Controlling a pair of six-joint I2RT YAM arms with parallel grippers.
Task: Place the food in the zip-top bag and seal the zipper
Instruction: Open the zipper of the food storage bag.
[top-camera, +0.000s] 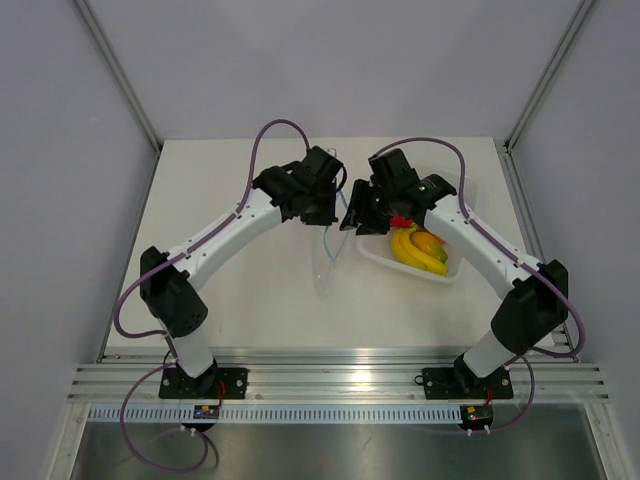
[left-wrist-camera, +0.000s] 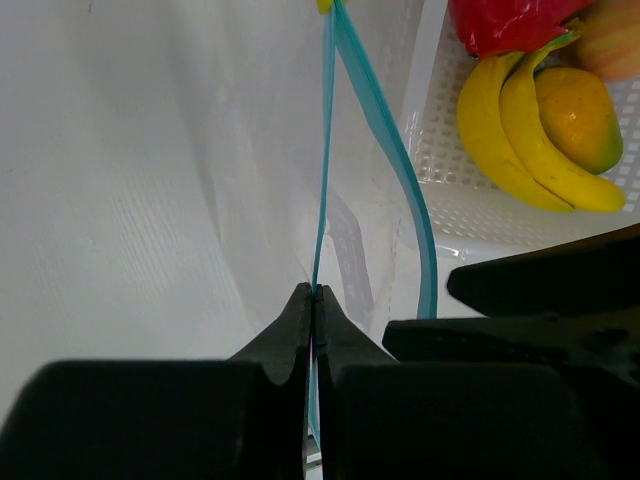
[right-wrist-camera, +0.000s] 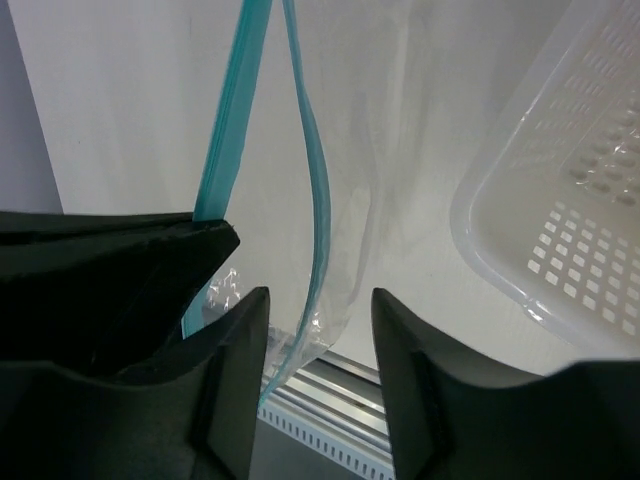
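Observation:
The zip-top bag (top-camera: 334, 238) hangs between my two grippers, its mouth parted. My left gripper (left-wrist-camera: 315, 292) is shut on one light-blue zipper (left-wrist-camera: 326, 150) strip. The other strip (right-wrist-camera: 318, 190) bows away and passes between the fingers of my right gripper (right-wrist-camera: 320, 295), which stands open with a gap on both sides of it. In the top view the left gripper (top-camera: 333, 205) and right gripper (top-camera: 352, 216) nearly meet above the bag. The food lies in the white tray (top-camera: 452, 274): a yellow banana bunch (left-wrist-camera: 510, 140), an orange-green round fruit (left-wrist-camera: 575, 115) and a red piece (left-wrist-camera: 500, 25).
The perforated white tray (right-wrist-camera: 560, 230) sits just right of the bag, under the right arm. Grey walls enclose the table on three sides. An aluminium rail (top-camera: 330, 375) runs along the near edge by the arm bases.

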